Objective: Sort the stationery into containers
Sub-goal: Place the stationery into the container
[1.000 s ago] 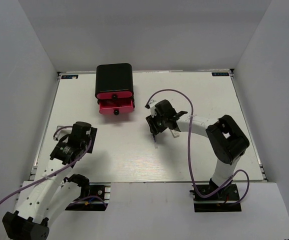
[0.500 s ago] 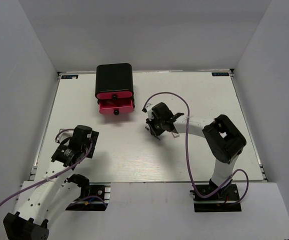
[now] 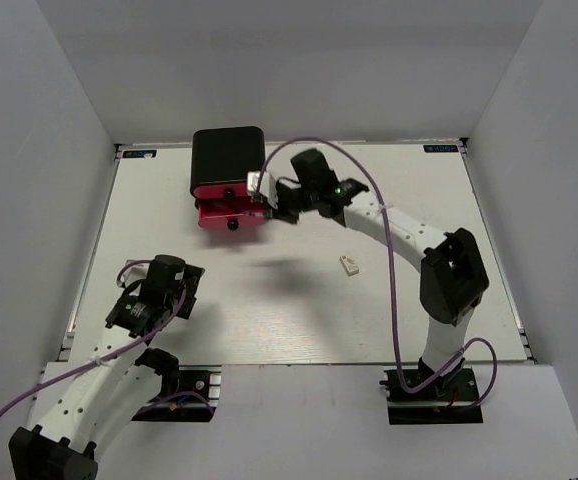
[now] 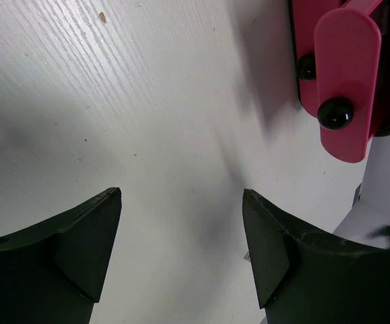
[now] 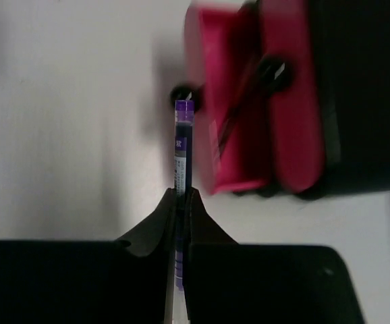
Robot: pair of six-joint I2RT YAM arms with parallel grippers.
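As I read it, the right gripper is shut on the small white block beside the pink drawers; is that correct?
Not quite. The right gripper is shut on a thin purple-tipped pen, not the small white block, which lies on the table. The right wrist view shows this, beside the pink drawers.
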